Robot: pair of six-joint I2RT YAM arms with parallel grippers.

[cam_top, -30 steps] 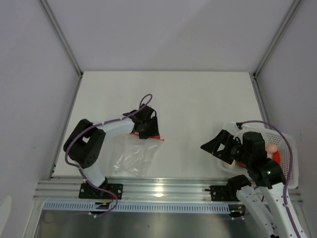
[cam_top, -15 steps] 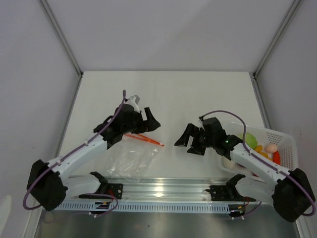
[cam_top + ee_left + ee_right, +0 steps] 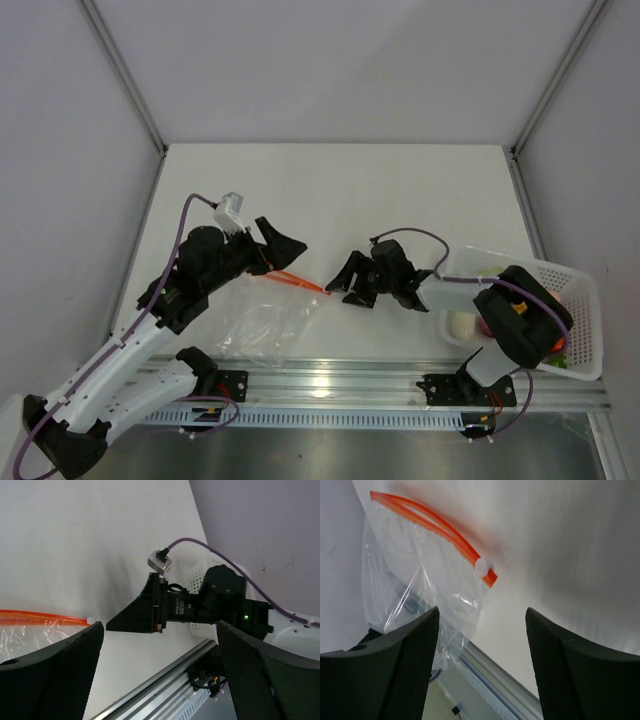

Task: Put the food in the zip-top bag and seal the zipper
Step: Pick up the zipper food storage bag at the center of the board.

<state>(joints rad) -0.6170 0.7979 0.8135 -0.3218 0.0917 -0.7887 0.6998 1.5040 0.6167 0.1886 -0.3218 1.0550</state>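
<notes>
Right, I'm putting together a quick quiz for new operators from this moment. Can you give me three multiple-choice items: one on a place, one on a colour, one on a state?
1. Where does the white basket stand on the table?
A. near edge, right side
B. far left corner
C. centre

2. What colour is the zipper?
A. blue
B. red-orange
C. green

3. What state is the zip-top bag in?
A. stuffed full
B. lying on the table, empty
C. hanging in the air

Answers:
1 A: in the top view it sits at the near edge on the right.
2 B: the strip along the bag's top edge is red-orange.
3 B: the clear plastic rests on the table with nothing showing inside.
</notes>
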